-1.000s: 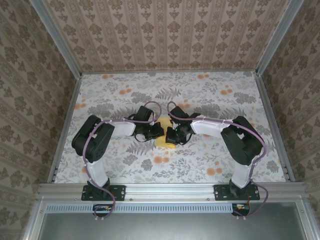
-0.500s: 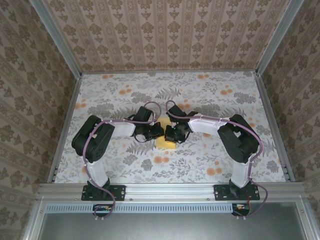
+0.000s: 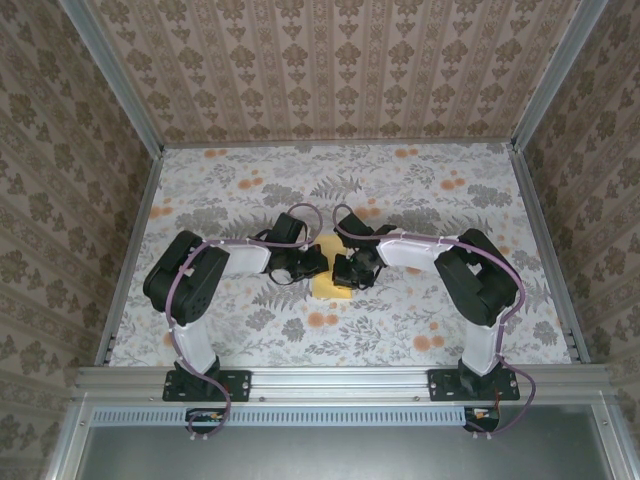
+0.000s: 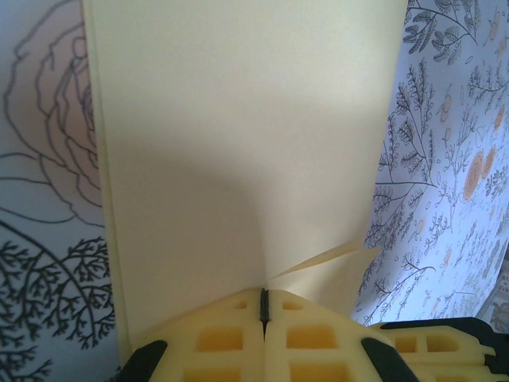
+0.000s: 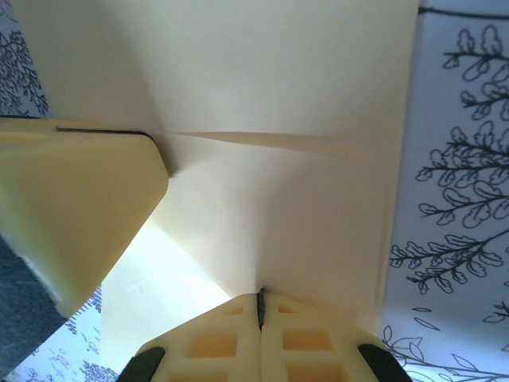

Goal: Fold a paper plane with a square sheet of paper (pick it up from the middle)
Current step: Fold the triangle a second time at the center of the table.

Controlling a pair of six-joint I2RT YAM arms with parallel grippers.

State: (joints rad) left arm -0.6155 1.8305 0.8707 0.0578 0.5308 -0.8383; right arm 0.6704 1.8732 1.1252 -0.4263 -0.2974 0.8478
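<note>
The square sheet of paper (image 3: 331, 286), plain yellow and partly folded, lies on the floral table between the two grippers. My left gripper (image 3: 315, 262) is shut, its fingertips (image 4: 238, 318) resting on the paper (image 4: 238, 143) where a raised flap edge (image 4: 318, 259) starts. My right gripper (image 3: 346, 268) is also shut, tips down on the paper (image 5: 302, 79) from the other side. In the right wrist view the left gripper's fingers (image 5: 71, 207) sit at the end of a crease (image 5: 278, 141) running across the sheet. I cannot tell whether either gripper pinches a layer.
The grey floral tablecloth (image 3: 420, 200) with small orange blotches covers the table. Patterned walls and metal rails (image 3: 540, 240) fence it on three sides. Both arms' elbows (image 3: 185, 275) stand out to the left and right sides.
The right arm has drawn in slightly to the left, bringing its gripper closer to the left one over the paper. The left arm and the paper have barely moved.
</note>
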